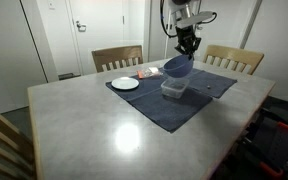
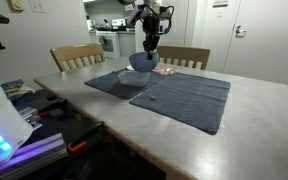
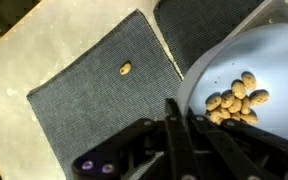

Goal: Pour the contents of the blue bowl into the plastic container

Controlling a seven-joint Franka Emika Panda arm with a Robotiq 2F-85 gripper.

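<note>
The blue bowl (image 1: 178, 66) is shown tilted, right of centre near the top in an exterior view, its rim clamped between the closed jaws of the gripper (image 1: 188, 44). The plastic container (image 1: 174, 90) is seen just below it on the dark mat (image 1: 199, 105). In the wrist view, brown nuts (image 3: 236, 98) are gathered in the bowl at right; a single nut (image 3: 125, 69) lies on the mat.

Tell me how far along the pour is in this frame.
Done: the gripper grips the blue bowl by its rim, raised and tilted over the plastic container. In hand: the tipping; in the wrist view the tan pieces sit bunched inside the bowl. One stray piece lies on the dark mat. Left: emptying the bowl into the container; whether any landed there cannot be seen.
</note>
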